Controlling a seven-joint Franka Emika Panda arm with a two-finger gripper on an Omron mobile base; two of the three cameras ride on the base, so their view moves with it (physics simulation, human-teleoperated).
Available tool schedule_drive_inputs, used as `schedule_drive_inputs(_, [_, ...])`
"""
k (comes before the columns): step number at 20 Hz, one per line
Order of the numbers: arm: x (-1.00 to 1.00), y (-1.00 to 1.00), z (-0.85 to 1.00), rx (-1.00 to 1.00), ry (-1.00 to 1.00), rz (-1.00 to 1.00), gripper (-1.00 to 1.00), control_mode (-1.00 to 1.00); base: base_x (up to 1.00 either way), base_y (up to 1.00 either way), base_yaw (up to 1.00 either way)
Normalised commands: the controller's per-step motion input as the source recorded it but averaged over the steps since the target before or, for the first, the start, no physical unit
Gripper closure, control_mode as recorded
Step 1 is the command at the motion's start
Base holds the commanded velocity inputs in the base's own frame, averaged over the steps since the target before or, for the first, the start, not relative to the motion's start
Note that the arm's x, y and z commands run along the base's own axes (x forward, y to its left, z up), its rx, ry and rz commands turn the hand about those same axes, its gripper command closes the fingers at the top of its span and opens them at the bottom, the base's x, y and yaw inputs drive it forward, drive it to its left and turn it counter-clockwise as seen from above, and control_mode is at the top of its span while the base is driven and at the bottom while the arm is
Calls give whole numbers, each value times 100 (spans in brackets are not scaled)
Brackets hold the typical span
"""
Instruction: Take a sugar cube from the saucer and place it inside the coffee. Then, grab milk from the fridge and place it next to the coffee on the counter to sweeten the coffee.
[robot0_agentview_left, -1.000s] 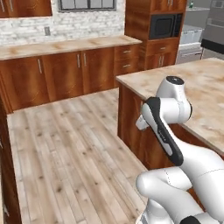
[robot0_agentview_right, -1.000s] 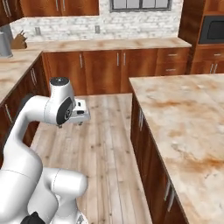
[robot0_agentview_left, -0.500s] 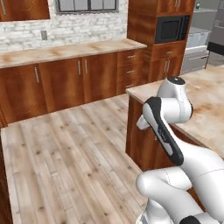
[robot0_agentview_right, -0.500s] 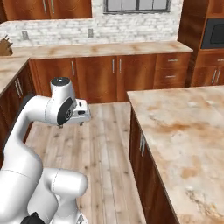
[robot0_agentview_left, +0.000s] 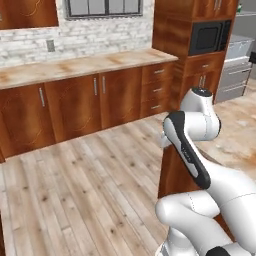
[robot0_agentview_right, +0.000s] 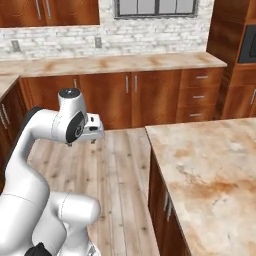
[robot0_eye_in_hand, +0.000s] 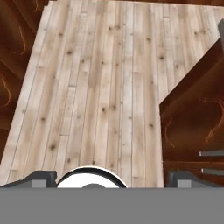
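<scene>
My gripper (robot0_agentview_right: 81, 143) hangs over the wooden floor, pointing down, beside the island counter (robot0_agentview_right: 210, 170). In the hand view the gripper (robot0_eye_in_hand: 113, 177) is open: its dark fingertips (robot0_eye_in_hand: 43, 178) stand far apart at the bottom with nothing between them, and only floor planks lie below. A pale grey appliance with drawers, which looks like the fridge (robot0_agentview_left: 241, 65), shows at the far right edge of the left base view. The saucer, the sugar cube, the coffee and the milk are out of view.
A long back counter (robot0_agentview_right: 115, 62) over reddish-brown cabinets runs along the brick wall. A black microwave (robot0_agentview_left: 209, 37) sits in a tall wood cabinet. The island's cabinet corner (robot0_eye_in_hand: 192, 127) stands close at my right. Open wooden floor (robot0_agentview_left: 85, 185) lies between.
Both base views have shifted and the far cabinets and microwave have grown larger: the base has driven. The arm keeps its pose and the gripper stays open.
</scene>
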Motion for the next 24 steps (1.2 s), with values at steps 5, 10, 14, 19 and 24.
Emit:
schedule_drive_inputs(5, [0,0,0,0,0,0,-100,100,100,0,-4])
schedule_drive_inputs(10, [0,0,0,0,0,0,-100,100,100,0,-5])
schedule_drive_inputs(14, [0,0,0,0,0,0,-100,100,100,0,-6])
schedule_drive_inputs(19, [0,0,0,0,0,0,-100,100,100,-1,-15])
schedule_drive_inputs(24, [0,0,0,0,0,0,-100,100,100,-7,-28])
